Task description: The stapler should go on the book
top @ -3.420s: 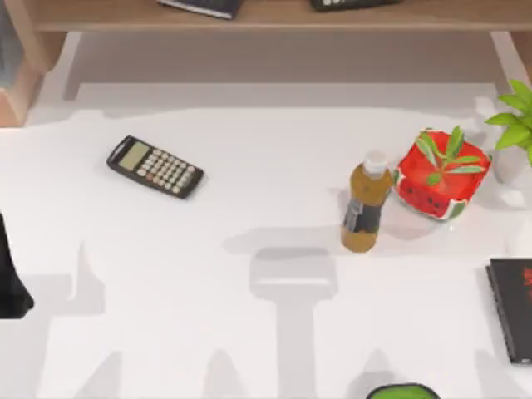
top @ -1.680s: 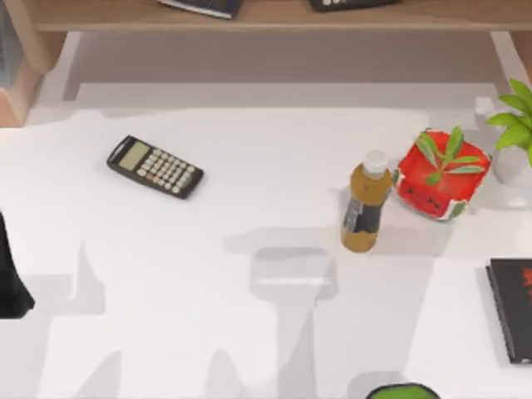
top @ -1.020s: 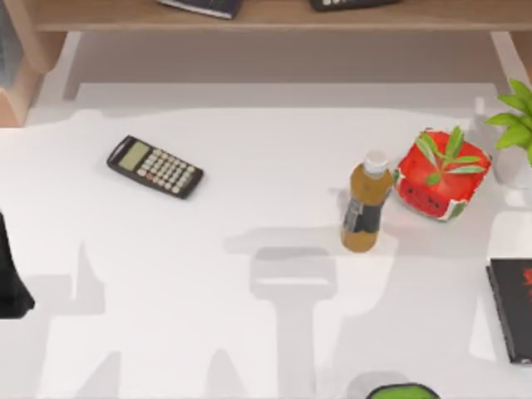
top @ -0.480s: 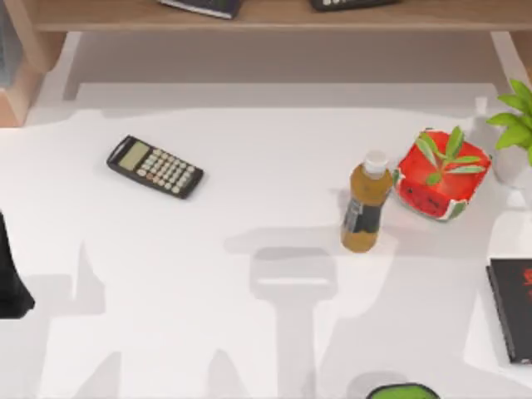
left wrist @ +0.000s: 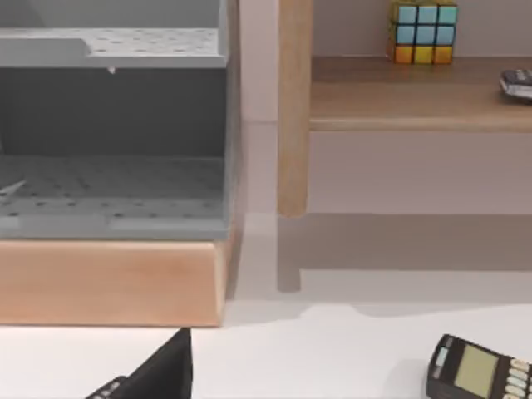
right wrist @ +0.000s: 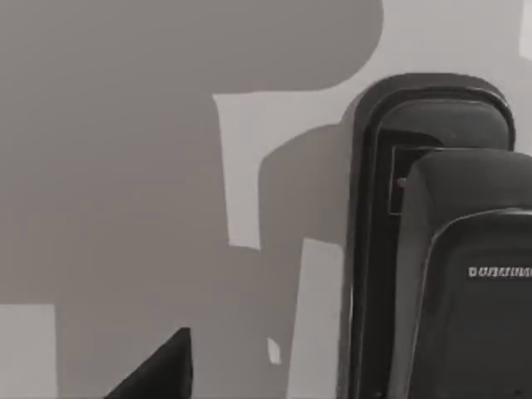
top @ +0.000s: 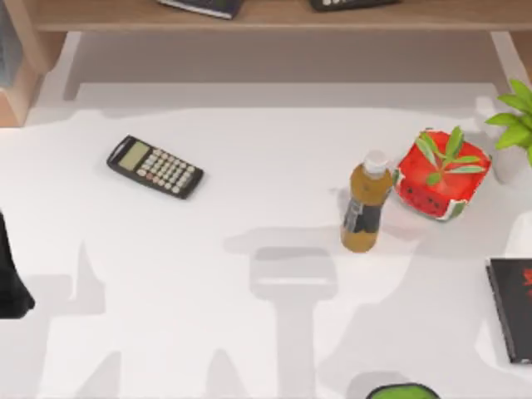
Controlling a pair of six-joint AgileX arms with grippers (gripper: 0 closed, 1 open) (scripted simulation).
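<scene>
The book [top: 513,309] lies at the table's [top: 249,332] 4 o'clock edge in the top view, cut off by the frame so only its left strip with red lettering shows. A green rounded thing [top: 402,391] at 5 o'clock is likewise cropped, too little of it visible to name. At 9 o'clock a dark piece of the left arm [top: 10,287] pokes in at the frame's edge; whether its claw is apart or together I cannot tell.

In the right wrist view the stapler [right wrist: 436,241] fills the right side, black with pale lettering on its top, lying on the white surface. A dark finger tip [right wrist: 158,366] shows at that picture's edge (just one, so the right claw's state cannot be told either).

Compared with the earlier top views, no object has moved; only the grey shadows near the book and the red pot [top: 438,184] have shifted.

Open room lies across the table's centre and 7 o'clock area. The calculator [top: 155,166] sits at 10 o'clock, the bottle [top: 365,212] stands upright at 2 o'clock, just beside the red pot, with a leafy plant [top: 517,125] at the 3 o'clock edge. The left wrist view shows a wooden shelf [left wrist: 416,104] bearing a colour cube [left wrist: 424,32].
</scene>
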